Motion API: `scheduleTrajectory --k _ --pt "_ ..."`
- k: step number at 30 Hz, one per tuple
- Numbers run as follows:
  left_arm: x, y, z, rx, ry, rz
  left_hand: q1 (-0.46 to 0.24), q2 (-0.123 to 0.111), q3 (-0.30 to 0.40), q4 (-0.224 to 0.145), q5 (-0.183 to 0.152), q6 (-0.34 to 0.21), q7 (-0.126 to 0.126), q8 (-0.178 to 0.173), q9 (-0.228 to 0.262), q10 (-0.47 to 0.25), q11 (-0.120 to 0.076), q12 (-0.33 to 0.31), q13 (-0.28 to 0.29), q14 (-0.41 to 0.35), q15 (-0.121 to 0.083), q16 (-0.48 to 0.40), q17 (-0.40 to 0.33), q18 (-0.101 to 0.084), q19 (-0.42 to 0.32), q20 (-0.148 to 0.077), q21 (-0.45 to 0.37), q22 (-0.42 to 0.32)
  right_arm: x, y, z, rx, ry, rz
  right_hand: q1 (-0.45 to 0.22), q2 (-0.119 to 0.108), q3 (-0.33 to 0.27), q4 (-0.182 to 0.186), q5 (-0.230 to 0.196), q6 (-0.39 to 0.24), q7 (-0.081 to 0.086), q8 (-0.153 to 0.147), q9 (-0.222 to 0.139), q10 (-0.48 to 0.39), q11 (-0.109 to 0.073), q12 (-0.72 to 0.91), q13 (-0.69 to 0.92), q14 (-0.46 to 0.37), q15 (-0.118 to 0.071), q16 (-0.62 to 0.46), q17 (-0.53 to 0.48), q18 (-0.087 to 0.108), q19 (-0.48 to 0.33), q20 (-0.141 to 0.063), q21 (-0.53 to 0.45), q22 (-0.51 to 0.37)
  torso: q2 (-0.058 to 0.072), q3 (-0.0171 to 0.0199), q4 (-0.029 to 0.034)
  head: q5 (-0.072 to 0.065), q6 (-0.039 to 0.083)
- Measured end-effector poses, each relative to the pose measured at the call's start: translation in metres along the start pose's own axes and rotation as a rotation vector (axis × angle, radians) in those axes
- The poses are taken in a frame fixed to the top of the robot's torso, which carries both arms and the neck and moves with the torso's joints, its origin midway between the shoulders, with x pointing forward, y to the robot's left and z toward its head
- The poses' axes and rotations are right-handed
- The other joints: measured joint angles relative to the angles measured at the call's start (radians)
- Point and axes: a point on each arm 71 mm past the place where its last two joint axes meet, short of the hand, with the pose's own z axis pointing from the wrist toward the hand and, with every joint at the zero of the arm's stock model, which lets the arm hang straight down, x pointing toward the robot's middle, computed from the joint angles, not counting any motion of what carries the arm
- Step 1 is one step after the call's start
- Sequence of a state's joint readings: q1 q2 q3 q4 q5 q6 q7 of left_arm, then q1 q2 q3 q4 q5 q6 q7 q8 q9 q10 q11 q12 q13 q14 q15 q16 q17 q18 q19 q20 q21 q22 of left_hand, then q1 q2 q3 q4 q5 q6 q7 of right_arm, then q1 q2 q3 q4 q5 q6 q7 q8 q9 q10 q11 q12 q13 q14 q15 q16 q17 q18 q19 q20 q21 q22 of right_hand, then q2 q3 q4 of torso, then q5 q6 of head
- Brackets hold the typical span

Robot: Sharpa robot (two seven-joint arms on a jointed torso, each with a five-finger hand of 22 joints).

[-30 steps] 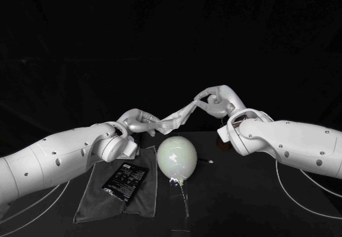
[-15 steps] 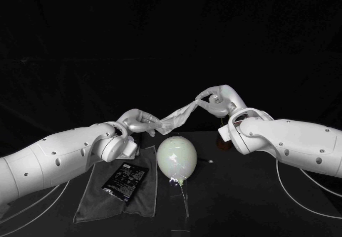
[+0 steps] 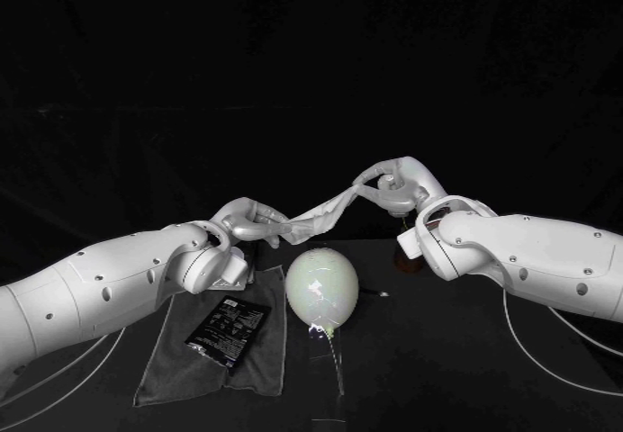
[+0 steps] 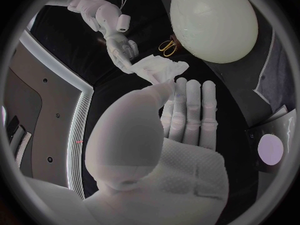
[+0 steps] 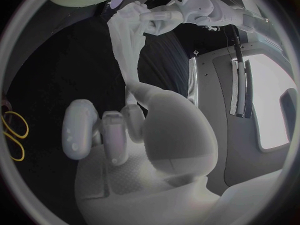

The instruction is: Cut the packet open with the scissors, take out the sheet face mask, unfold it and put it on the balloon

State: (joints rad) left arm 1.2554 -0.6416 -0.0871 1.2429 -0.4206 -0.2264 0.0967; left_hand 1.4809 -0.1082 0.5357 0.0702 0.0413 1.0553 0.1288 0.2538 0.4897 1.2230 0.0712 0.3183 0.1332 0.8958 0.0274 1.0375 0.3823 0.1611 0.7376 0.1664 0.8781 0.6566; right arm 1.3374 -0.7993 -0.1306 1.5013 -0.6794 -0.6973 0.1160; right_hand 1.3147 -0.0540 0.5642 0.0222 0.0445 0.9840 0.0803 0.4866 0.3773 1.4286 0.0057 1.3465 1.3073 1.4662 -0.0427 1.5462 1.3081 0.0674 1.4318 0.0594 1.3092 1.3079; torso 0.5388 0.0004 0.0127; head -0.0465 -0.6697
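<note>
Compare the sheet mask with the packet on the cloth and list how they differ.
The sheet mask is pale, while the packet is black with printing. The sheet mask is up in the air, held between the left hand and the right hand. The packet lies on the grey cloth with no hand on it. The sheet mask is a bunched, twisted band, whereas the packet lies flat. Both are thin.

The scene is dim against black surroundings; the balloon (image 3: 322,286) shows pale, with a small glint at its lower end. Both wrist views bend straight lines near their rims.
</note>
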Motion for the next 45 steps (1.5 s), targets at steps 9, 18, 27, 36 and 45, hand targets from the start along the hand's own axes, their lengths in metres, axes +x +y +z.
scheduleTrajectory --k 9,18,27,36,45 --pt "-0.005 0.002 0.007 0.006 -0.013 0.035 -0.099 -0.03 -0.04 0.048 0.012 -0.047 0.004 -0.013 0.04 0.006 -0.006 -0.018 -0.008 -0.014 0.012 0.0 0.009 0.0 -0.021 0.021 -0.041 -0.025 0.006 0.008 0.003 -0.002 0.094 0.028 0.0 0.0 0.002 -0.002 -0.001 -0.002 0.001 0.0 0.0 -0.002 0.002 0.0 0.0 0.0 0.0 0.0 0.0 0.0 0.0 0.0 0.0 -0.001 0.001 0.0 -0.0002 -0.002 0.0" --pt "-0.004 0.0 0.014 0.023 -0.022 0.095 -0.098 -0.12 -0.082 0.032 0.011 -0.181 0.059 -0.104 -0.018 -0.179 0.077 -0.098 -0.041 -0.17 0.081 -0.06 -0.011 0.0 -0.072 0.064 -0.169 -0.104 0.011 0.019 0.009 -0.005 0.115 0.039 0.0 0.0 0.003 -0.003 -0.001 -0.004 0.003 0.0 0.0 -0.002 0.002 0.0 0.001 0.0 0.0 -0.001 -0.001 0.0 0.0 0.0 0.0 0.0 -0.001 0.0 -0.0001 -0.007 0.003" --pt "-0.009 0.001 0.021 0.028 -0.046 0.164 -0.089 -0.119 -0.111 0.014 0.011 -0.193 0.054 -0.107 -0.035 -0.226 0.097 -0.091 -0.047 -0.223 0.106 -0.09 -0.035 -0.001 -0.073 0.088 -0.26 -0.168 0.011 0.026 0.019 0.007 0.084 0.033 0.0 0.0 0.003 -0.003 -0.002 -0.004 0.0 0.005 0.0 -0.001 0.001 0.0 0.001 0.0 0.0 -0.002 -0.001 0.0 0.0 0.0 0.0 0.0 -0.001 -0.0003 0.0005 -0.011 0.007" --pt "-0.018 0.003 0.023 0.03 -0.089 0.199 -0.079 -0.109 -0.116 0.008 0.011 -0.184 0.063 -0.107 -0.047 -0.252 0.098 -0.083 -0.049 -0.242 0.112 -0.108 -0.049 0.0 -0.073 0.098 -0.304 -0.199 0.007 0.028 0.024 0.023 0.039 0.027 0.0 0.0 0.003 -0.003 0.001 -0.002 -0.003 0.005 0.0 0.002 -0.002 0.0 0.0 0.0 0.0 0.001 0.0 0.0 0.0 0.0 0.0 0.0 0.0 -0.0006 0.0004 -0.014 0.012" --pt "-0.031 0.004 0.024 0.057 -0.153 0.203 -0.075 -0.113 -0.132 -0.007 0.011 -0.193 0.065 -0.107 -0.059 -0.281 0.109 -0.066 -0.052 -0.269 0.121 -0.125 -0.065 -0.001 -0.071 0.108 -0.345 -0.228 0.008 0.027 0.031 0.054 0.0 0.017 0.0 0.0 0.006 -0.006 0.002 -0.004 -0.004 0.005 0.0 0.002 -0.002 0.0 0.0 0.0 0.0 0.001 0.0 0.0 0.0 0.0 0.0 -0.001 0.0 -0.0006 -0.0004 -0.017 0.018"
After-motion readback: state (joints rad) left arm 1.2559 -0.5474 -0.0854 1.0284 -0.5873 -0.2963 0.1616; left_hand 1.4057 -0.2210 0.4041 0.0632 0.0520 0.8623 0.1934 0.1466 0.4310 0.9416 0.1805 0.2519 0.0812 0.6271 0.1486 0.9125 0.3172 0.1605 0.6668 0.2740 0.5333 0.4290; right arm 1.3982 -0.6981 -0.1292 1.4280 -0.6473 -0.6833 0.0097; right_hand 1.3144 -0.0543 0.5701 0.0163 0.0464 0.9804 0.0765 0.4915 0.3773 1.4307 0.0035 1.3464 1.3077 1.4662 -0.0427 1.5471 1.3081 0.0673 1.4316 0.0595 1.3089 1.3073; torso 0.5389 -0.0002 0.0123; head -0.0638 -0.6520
